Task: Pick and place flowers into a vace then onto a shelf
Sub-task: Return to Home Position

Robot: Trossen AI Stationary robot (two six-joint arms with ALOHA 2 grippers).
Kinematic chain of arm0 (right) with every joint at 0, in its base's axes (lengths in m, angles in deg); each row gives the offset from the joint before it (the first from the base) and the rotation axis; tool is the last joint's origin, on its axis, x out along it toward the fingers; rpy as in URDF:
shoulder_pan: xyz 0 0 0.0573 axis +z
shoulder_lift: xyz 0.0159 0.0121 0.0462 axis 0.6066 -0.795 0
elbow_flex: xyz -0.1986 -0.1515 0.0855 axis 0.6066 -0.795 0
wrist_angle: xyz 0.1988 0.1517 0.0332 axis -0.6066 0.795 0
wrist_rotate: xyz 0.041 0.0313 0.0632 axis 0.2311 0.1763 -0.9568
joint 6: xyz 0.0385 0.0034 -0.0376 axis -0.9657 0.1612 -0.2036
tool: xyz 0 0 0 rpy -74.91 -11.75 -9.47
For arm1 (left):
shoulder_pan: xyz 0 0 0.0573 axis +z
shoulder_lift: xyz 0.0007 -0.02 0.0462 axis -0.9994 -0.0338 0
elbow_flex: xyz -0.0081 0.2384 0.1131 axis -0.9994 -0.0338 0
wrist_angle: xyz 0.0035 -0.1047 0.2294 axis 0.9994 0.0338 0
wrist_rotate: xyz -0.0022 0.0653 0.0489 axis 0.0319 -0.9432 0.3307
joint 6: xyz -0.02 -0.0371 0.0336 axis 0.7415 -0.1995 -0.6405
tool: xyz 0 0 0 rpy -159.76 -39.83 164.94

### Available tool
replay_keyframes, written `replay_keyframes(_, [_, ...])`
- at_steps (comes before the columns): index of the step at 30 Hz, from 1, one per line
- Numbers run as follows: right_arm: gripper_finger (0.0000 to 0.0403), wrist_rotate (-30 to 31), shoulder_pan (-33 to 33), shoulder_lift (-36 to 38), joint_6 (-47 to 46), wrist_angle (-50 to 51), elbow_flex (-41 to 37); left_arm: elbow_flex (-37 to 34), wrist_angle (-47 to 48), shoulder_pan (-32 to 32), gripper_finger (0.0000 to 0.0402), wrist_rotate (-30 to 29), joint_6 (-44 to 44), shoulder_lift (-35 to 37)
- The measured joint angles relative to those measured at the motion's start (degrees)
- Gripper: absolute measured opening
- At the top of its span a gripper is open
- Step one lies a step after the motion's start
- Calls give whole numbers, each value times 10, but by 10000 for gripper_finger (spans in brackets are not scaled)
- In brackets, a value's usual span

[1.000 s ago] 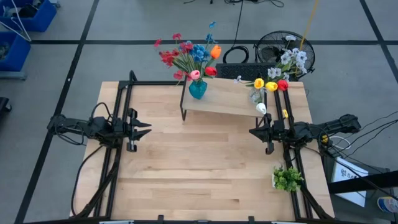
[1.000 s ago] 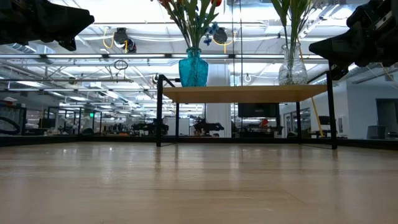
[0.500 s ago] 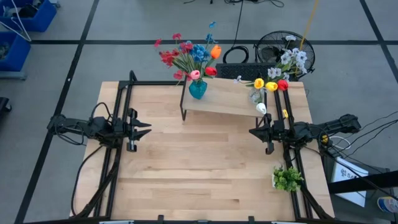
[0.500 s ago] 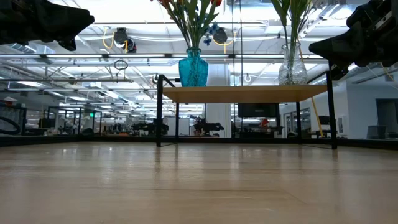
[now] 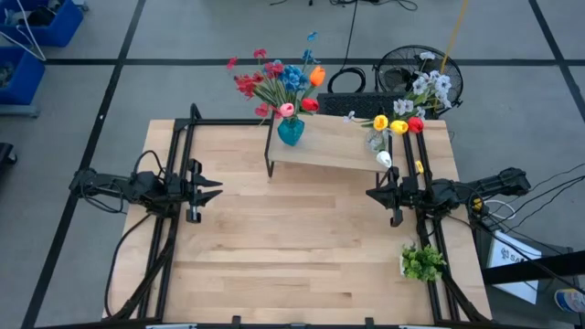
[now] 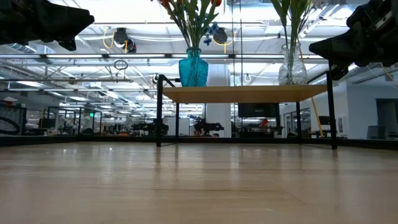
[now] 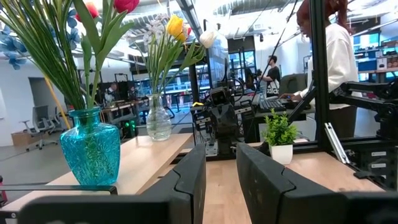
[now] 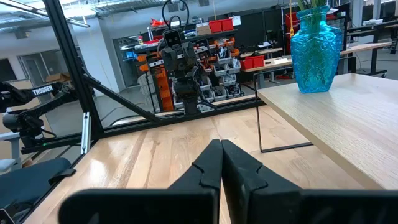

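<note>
Pale wooden tabletop in a wide workshop hall, with two dark robot arms drawn apart at its sides. The left gripper hovers over the table's left part, its two fingers parted by a narrow gap and holding nothing. The right gripper hovers opposite, facing it across bare wood, its fingers pressed together and likewise empty.

Beyond the two grippers, toward the table's far edge, stands the low light-wood shelf on thin black metal legs. On the shelf end nearer the left gripper, well apart from it, a turquoise cut-glass vase holds artificial flowers on long green stems: red, pink, blue and orange blossoms fanning outward. On the end just beyond the right gripper, a clear glass vase carries yellow and red tulips. A white tulip shows close above the right gripper's tip and seems to droop from that same vase over the shelf's front edge.

Nearer the table's front edge than the right gripper, beside its arm near the table's right edge, sits a small green leafy plant in a white pot. A person in a white top stands past the table on the right arm's side.
</note>
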Motion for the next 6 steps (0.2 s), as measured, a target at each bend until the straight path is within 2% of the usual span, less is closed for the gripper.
replay_keyframes(6, [0,0,0,0,0,0,0,0,0,0,97,0,0,0])
